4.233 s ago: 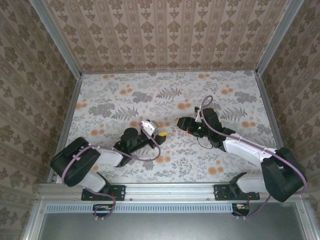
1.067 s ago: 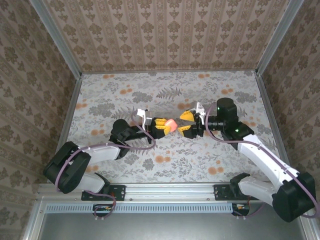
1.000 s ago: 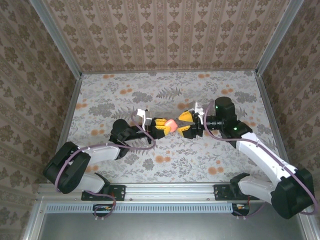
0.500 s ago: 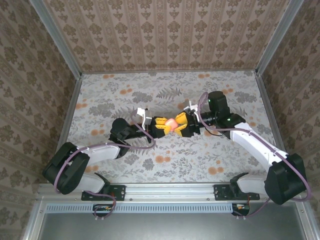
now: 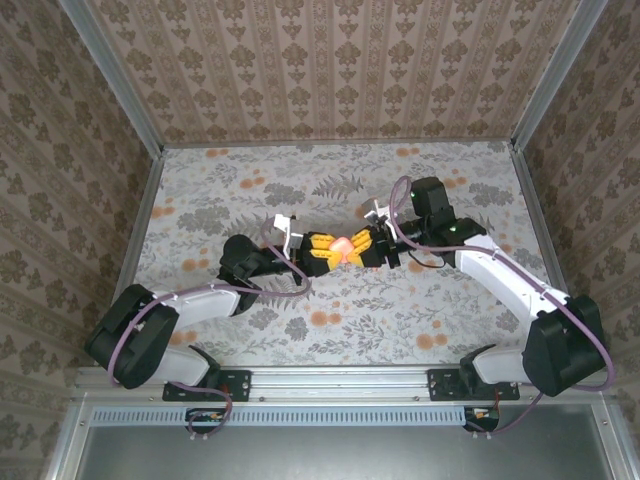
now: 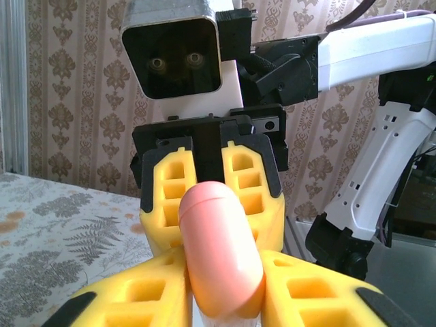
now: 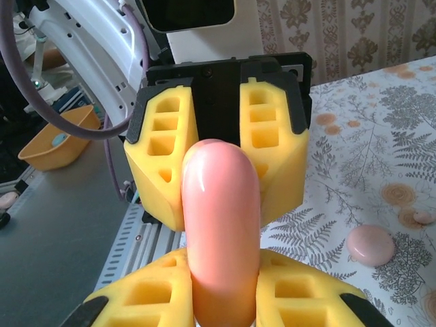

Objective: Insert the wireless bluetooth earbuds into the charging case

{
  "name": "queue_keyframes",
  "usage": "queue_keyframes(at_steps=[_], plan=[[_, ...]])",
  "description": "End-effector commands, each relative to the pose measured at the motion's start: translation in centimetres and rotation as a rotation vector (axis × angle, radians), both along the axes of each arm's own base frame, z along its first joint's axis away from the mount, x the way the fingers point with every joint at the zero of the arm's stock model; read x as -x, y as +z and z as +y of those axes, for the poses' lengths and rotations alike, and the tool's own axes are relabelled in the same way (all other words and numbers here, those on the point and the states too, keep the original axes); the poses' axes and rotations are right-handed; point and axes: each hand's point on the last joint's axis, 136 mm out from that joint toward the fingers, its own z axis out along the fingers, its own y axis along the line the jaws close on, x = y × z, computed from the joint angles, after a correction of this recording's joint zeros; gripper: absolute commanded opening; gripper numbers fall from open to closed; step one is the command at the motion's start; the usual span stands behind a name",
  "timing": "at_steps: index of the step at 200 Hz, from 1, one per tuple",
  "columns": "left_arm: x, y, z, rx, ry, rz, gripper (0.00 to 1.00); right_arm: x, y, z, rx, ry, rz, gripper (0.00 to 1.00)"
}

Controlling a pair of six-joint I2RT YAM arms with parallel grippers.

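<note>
Over the middle of the tabletop [image 5: 200,190] the left jaws pinch one end of the pink case [image 5: 343,247] and the right jaws pinch the other, seemingly bracing it for opening, while a nub [image 7: 370,245], likely an earbud, lies loose nearby.

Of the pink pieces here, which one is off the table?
The long pink capsule, clamped between the left tool and the right tool. The rounder pink nub lies flat on the floral cloth.

The charging case [image 5: 343,246] is salmon-pink, pincer fingers [image 6: 269,211] yellow, tablecloth [image 5: 250,190] grey-ferned with orange blotches, walls [image 5: 340,70] beige damask.
</note>
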Motion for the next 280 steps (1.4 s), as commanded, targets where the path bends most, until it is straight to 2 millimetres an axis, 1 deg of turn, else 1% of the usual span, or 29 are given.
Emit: queue_keyframes(at_steps=[1, 14, 29, 33, 45, 54, 60, 73, 90, 103, 129, 166, 198, 215, 245, 280], plan=[[0.1, 1.1, 0.2, 0.022, 0.012, -0.050, 0.35, 0.4, 0.5, 0.0, 0.023, 0.014, -0.027, 0.12], [-0.1, 0.3, 0.2, -0.001, 0.030, -0.054, 0.41, 0.0, 0.0, -0.4, 0.074, -0.024, -0.051, 0.12], [-0.5, -0.7, 0.4, -0.034, 0.064, -0.067, 0.53, -0.6, -0.8, -1.1, 0.146, -0.088, -0.085, 0.13], [-0.5, -0.9, 0.4, -0.045, 0.072, -0.071, 0.54, -0.8, -1.0, -1.3, 0.168, -0.104, -0.099, 0.13], [-0.6, -1.7, 0.5, -0.085, 0.089, -0.085, 0.56, -1.1, -1.6, -1.9, 0.233, -0.148, -0.142, 0.13], [-0.6, -2.3, 0.6, -0.128, 0.098, -0.104, 0.57, -1.0, -2.0, -2.4, 0.281, -0.154, -0.198, 0.13], [-0.6, -2.7, 0.6, -0.163, 0.105, -0.115, 0.58, -0.5, -2.6, -2.7, 0.325, -0.148, -0.221, 0.13], [-0.4, -3.6, 0.8, -0.243, 0.116, -0.142, 0.58, -0.3, -3.7, -3.4, 0.430, -0.158, -0.315, 0.12], [0.2, -4.4, 1.2, -0.328, 0.117, -0.188, 0.59, 0.1, -4.7, -4.1, 0.535, -0.149, -0.416, 0.11], [0.9, -5.2, 1.4, -0.389, 0.101, -0.218, 0.60, 0.2, -4.7, -4.2, 0.565, -0.148, -0.459, 0.11], [1.8, -6.4, 1.7, -0.483, 0.071, -0.255, 0.60, 1.0, -4.5, -3.5, 0.563, -0.104, -0.508, 0.11], [2.5, -6.1, 1.6, -0.487, 0.045, -0.276, 0.60, 2.2, -4.8, -1.9, 0.564, -0.031, -0.536, 0.12], [3.0, -6.0, 1.3, -0.495, 0.023, -0.289, 0.60, 2.6, -5.2, -0.6, 0.544, 0.015, -0.521, 0.12], [3.2, -6.0, 1.2, -0.493, 0.016, -0.296, 0.59, 2.8, -5.1, 0.2, 0.517, 0.035, -0.508, 0.12], [3.6, -5.7, 0.9, -0.482, -0.003, -0.305, 0.55, 2.8, -4.9, 1.1, 0.477, 0.045, -0.492, 0.13], [3.7, -6.1, 0.8, -0.488, -0.008, -0.294, 0.48, 2.6, -4.6, 1.7, 0.450, 0.044, -0.489, 0.13]])
